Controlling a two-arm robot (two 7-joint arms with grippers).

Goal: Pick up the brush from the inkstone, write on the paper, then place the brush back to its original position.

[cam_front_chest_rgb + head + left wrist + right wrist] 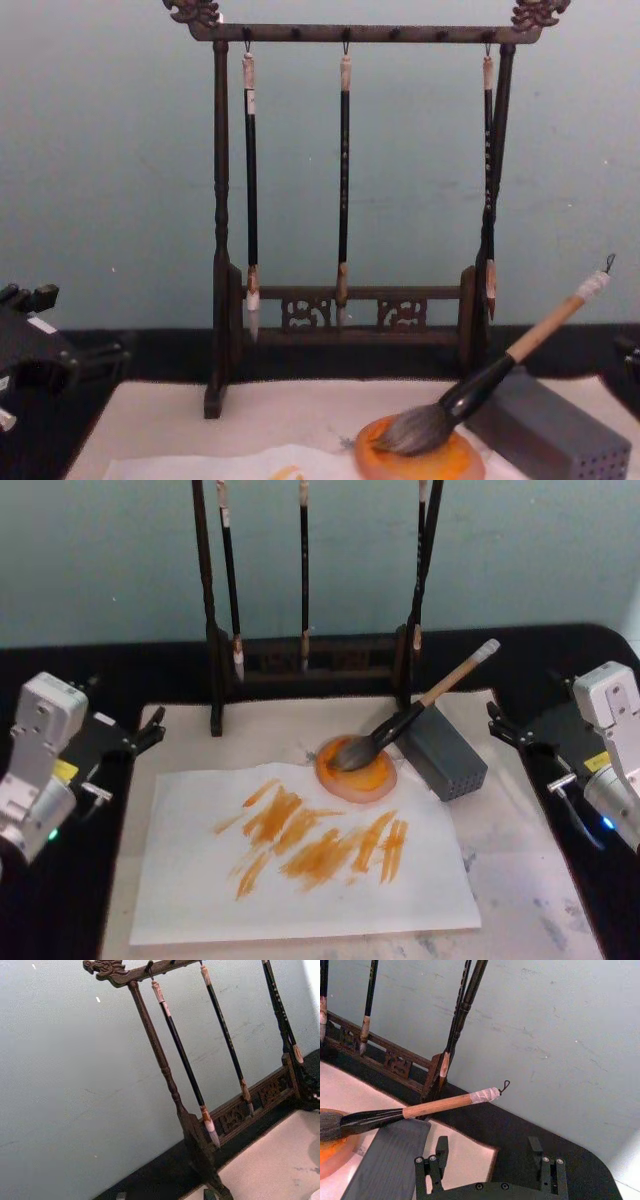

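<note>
**Brush at rest on the inkstone, both tools empty**

Brush [400, 723] with bristles on inkstone [375, 780], at 1 o'clock of paper [300, 880], handle slanting toward 2 o'clock. Probably light: stiff shaft, soft wet tip. Best taken at tan handle. Right tool [487, 1145] at 3 o'clock, spread. Left tool [145, 735] at 9 o'clock, spread.

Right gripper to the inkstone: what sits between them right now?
In the head view, the grey perforated block lies between the right gripper and the inkstone, with the brush shaft crossing over it.

inkstone [376, 779] orange | paper [200, 880] white, orange strokes | brush [413, 717] grey bristles, tan handle
</note>
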